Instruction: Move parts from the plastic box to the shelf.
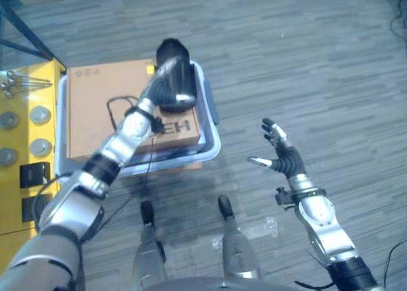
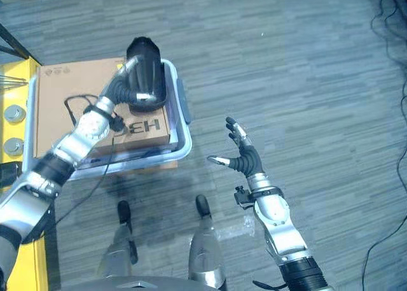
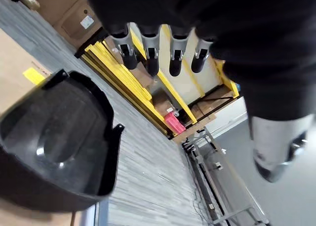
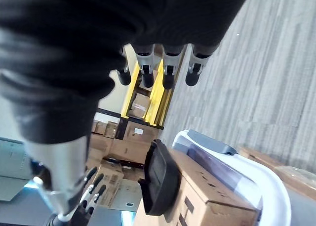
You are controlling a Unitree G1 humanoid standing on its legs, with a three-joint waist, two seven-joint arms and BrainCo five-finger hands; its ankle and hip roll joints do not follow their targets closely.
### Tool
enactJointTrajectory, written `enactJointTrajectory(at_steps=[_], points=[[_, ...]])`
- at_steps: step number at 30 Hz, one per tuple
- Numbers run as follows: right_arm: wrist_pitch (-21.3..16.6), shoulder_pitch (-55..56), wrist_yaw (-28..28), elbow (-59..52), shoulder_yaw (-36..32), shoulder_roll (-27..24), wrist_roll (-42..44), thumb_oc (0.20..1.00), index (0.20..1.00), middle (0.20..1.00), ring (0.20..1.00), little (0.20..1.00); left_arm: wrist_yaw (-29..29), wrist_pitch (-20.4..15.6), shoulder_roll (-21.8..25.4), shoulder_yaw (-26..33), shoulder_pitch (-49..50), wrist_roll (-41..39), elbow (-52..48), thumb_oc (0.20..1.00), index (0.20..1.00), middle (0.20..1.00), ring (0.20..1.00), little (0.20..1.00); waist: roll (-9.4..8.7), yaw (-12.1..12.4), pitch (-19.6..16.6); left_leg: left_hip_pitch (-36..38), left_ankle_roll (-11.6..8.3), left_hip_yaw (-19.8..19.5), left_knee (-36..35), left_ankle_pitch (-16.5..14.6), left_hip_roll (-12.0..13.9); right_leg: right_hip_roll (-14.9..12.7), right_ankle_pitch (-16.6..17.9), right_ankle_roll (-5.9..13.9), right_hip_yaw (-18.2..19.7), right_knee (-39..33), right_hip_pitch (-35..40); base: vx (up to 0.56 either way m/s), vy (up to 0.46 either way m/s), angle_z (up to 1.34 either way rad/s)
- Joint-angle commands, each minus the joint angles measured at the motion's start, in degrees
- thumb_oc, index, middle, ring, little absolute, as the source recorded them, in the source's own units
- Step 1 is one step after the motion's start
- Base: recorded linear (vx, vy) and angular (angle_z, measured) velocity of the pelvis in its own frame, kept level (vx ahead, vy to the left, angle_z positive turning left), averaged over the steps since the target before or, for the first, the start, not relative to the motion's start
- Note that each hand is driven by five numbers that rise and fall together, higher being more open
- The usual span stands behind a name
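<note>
Part: black plastic tray-like piece, lying on the cardboard box near its far right corner
Cardboard box: sits inside the pale blue plastic bin on top of another cardboard box
Left hand: hovering right over the black part, fingers pretty much straight and spread, not gripping anything
Right hand: off to the right over bare floor, fingers splayed, holding nothing
Shelf: yellow one just left of the bin, with round metal bits on it
</note>
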Motion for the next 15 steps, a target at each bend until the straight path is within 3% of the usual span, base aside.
enactJointTrajectory(at_steps=[1,15], points=[[-3.78,-3.95,-1.84,-1.52,-0.24,0.3,1.01,1.0,1.0,1.0,1.0,1.0,4.1,-0.31,2.71,0.65,-11.36,-0.22,9.04,1.0,1.0,1.0,1.0,1.0,-3.37,0.72,1.9,6.14,2.43,4.17,-0.43,-8.96,-3.21,3.3,-1.37,-3.27,-4.17,-0.07,-2.19,0.03,0.017,-0.05],[-5.69,-3.66,-1.17,-2.71,4.31,-0.83,3.08,1.0,1.0,1.0,1.0,1.0,13.13,7.03,1.9,-4.32,-26.65,14.52,28.28,1.0,1.0,1.0,1.0,1.0,-3.4,-0.13,4.3,4.07,1.64,4.36,-0.43,-8.4,-2.85,3.11,-1.36,-2.95,-4.88,-0.07,-4.57,0.02,-0.004,0.01]])
